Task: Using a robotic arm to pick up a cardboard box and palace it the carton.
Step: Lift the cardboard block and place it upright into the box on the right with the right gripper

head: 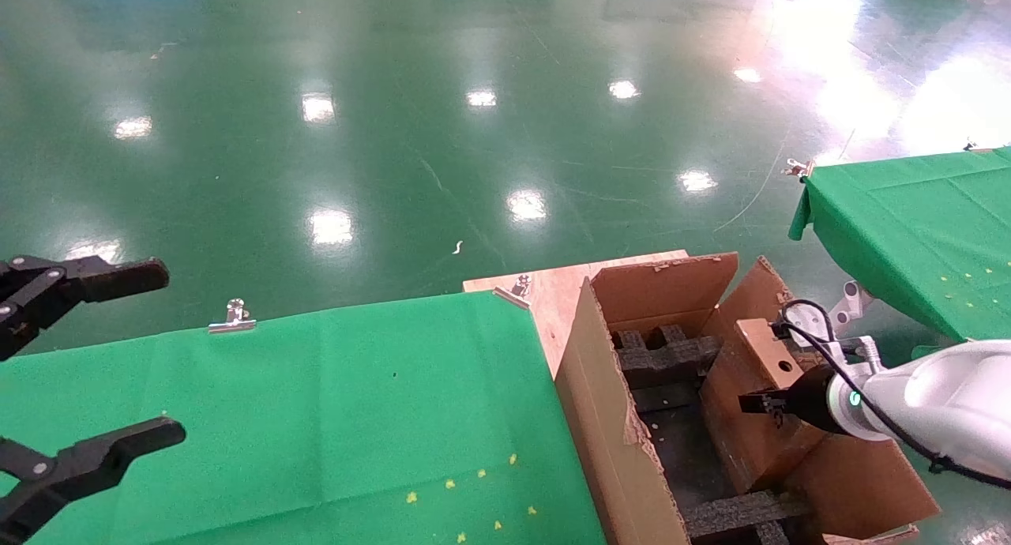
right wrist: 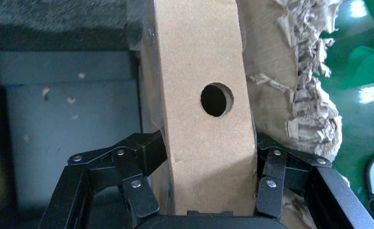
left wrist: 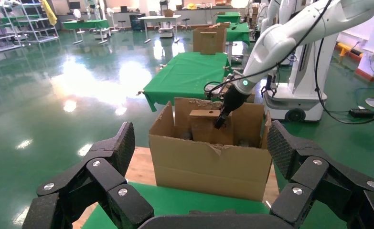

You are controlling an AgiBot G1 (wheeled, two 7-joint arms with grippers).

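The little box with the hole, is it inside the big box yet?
Partly in. The little box stands among the big box's walls, top poking above, gripped by the right gripper.

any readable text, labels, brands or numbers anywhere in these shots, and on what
None can be read.
The cardboard box shows only a round hole on its plain brown face, no print.
The carton has bare walls with no visible marking.
The right gripper clamped on the box and the open left gripper carry no legible lettering.
The green tablecloth has yellow specks only, not writing.
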